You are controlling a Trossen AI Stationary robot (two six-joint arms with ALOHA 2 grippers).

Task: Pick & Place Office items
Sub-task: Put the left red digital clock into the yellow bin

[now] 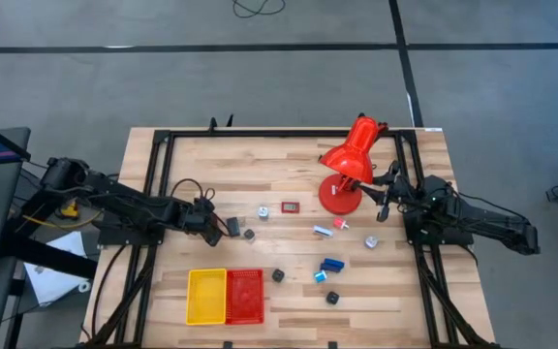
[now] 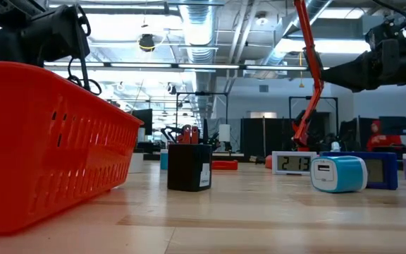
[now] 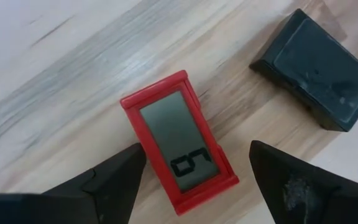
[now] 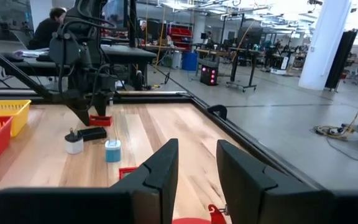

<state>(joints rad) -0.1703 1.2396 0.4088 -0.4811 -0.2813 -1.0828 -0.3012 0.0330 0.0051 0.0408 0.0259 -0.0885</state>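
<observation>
1. I see my left tool right above a small red clock that lies flat on the worktop. Its fingers are spread wide, one on each side of the clock, and I think they hold nothing yet.
2. A black block lies just beside that red clock, so I must go down with care.
3. My right tool waits close to the red desk lamp. Its fingers are a little apart and empty.
4. The yellow tray and the red tray sit side by side, nearer the front edge than the lamp. I see nothing inside them, so I think the job has only just begun.
5. Many office items are left out on the wood between the lamp and the trays: another red clock, a blue piece, a black cube and more.
6. There is plenty of bare wood to the left of the lamp. The black frame runs along the worktop's sides, so I would stay away from it.
</observation>
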